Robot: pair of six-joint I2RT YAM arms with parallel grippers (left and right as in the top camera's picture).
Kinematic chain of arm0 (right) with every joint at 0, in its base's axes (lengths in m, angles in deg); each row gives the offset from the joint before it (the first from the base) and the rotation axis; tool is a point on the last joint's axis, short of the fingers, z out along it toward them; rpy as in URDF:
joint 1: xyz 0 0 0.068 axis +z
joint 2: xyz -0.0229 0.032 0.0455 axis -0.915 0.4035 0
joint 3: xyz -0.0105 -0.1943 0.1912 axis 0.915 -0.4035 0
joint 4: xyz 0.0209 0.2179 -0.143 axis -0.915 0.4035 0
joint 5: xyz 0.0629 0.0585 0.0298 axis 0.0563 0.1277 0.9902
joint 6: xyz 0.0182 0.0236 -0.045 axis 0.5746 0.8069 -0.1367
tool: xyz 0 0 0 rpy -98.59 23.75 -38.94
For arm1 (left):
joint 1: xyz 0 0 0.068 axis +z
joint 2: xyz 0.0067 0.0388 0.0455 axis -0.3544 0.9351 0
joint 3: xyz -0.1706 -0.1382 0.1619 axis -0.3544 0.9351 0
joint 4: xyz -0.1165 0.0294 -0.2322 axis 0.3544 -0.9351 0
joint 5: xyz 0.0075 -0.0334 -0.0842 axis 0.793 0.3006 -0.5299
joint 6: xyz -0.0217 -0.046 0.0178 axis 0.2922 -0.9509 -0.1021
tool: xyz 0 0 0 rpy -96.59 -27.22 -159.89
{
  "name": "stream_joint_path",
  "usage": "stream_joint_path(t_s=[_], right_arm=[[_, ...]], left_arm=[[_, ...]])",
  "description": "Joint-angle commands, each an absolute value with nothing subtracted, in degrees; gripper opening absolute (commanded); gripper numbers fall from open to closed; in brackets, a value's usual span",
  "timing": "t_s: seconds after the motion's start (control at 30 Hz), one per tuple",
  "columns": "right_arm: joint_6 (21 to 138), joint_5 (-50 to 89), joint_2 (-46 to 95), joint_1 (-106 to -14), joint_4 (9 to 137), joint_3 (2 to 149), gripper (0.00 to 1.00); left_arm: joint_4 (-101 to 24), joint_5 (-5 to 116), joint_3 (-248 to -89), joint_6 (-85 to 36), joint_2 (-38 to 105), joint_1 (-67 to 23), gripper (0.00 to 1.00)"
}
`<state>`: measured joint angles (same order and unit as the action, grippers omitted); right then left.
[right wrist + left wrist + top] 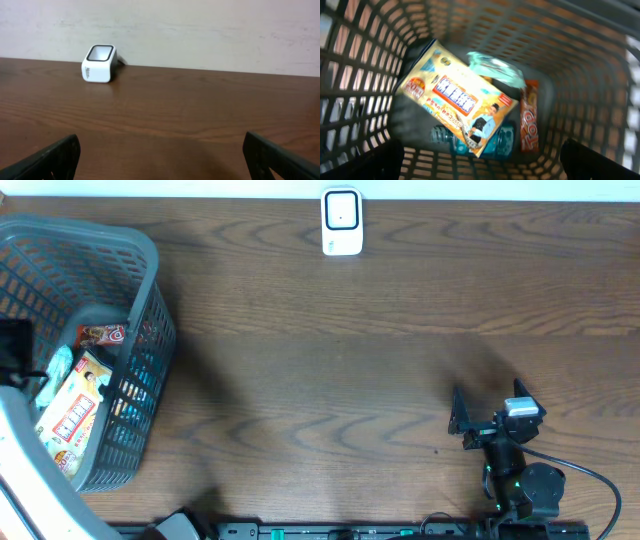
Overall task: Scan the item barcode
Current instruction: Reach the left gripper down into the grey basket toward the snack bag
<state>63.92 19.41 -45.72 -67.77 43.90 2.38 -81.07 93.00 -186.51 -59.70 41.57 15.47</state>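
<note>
The task has barely begun: nothing has been lifted and nothing shown to the reader. The items all lie in the grey plastic lattice basket (pixel 155 270) at the left edge of the overhead view. A yellow printed snack packet (pixel 455 105) sits on top at the centre of the left wrist view. A pale teal wrapper (pixel 495 67) lies at its upper right and a red-orange bar (pixel 530 117) just beside it on the right.

The left tool (pixel 480 170) hangs over the basket, fingers spread wide and grasping nothing. The right tool (pixel 162 157), at the lower right of the overhead view, is likewise released and empty above the dark brown wooden surface (pixel 330 360). The small white cube-shaped scanner (pixel 341 222) stands at the top centre, well apart from the basket.

Left to do, as I judge it: pick an item, probably the packet, carry it across, and turn its barcode, which I cannot see, toward the scanner.
</note>
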Motion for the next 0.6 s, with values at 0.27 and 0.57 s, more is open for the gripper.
stream_joint_path(t_s=[0.27, 0.57], right_arm=[[64.53, 18.97, -46.07, -66.87, 43.99, 2.21, 0.99], [64.51, 18.97, -46.07, -66.87, 43.99, 2.21, 0.99]], left_arm=[[-74.4, 81.56, -169.22, -67.73, 46.55, 28.69, 0.98], [-63.71, 79.47, -158.01, -70.63, 47.38, 28.67, 0.98]])
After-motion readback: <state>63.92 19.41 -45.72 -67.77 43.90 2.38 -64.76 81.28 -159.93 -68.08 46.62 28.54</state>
